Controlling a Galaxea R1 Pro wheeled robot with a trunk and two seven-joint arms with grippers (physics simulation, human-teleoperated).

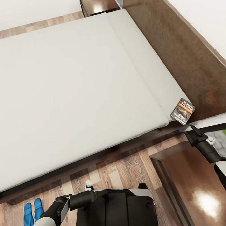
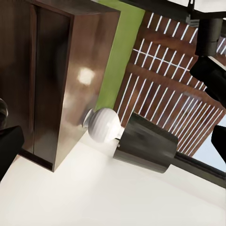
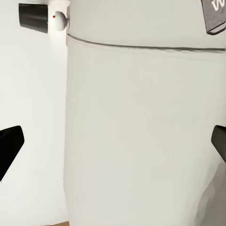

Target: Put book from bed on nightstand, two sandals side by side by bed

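The book, dark with an orange band, lies on the near corner of the bed's pale mattress, close to the dark headboard. My right gripper hovers just short of it, above the nightstand, open with nothing between its fingers. In the right wrist view a corner of the book shows beyond the wide-spread fingers. The two blue sandals lie side by side on the floor beside the bed. My left gripper is held by my trunk, open and empty.
A second nightstand stands at the far side of the headboard. The left wrist view shows a nightstand, a lamp with a white base and dark shade, and a window onto a slatted fence. Wood-plank floor runs between bed and trunk.
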